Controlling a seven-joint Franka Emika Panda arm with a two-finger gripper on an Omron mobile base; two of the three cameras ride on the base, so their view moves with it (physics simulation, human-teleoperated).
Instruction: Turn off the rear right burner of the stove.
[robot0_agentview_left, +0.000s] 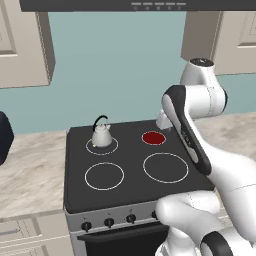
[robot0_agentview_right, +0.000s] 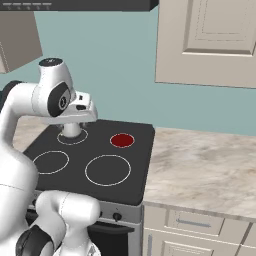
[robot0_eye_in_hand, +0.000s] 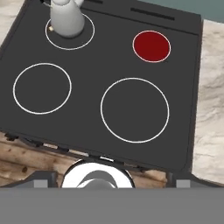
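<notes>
The stove (robot0_agentview_left: 130, 192) is a black glass cooktop with a grey front panel carrying a row of small black knobs (robot0_agentview_left: 108, 222). Its rear right burner (robot0_agentview_left: 153, 138) glows as a solid red disc (robot0_agentview_right: 122, 140), at the upper right in the hand view (robot0_eye_in_hand: 151, 46). My gripper (robot0_agentview_right: 81, 111) hovers high above the cooktop's front part, near the knobs. In the hand view its fingertips (robot0_eye_in_hand: 43, 178) stand far apart with nothing between them, so it is open. One knob (robot0_agentview_right: 116, 216) shows at the panel's right end.
A silver kettle (robot0_agentview_left: 101, 135) stands on the rear left ring (robot0_eye_in_hand: 70, 29). Two empty white rings mark the front burners (robot0_eye_in_hand: 134, 110). Marble counter (robot0_agentview_right: 205, 165) flanks the stove on both sides, with cabinets and a hood above.
</notes>
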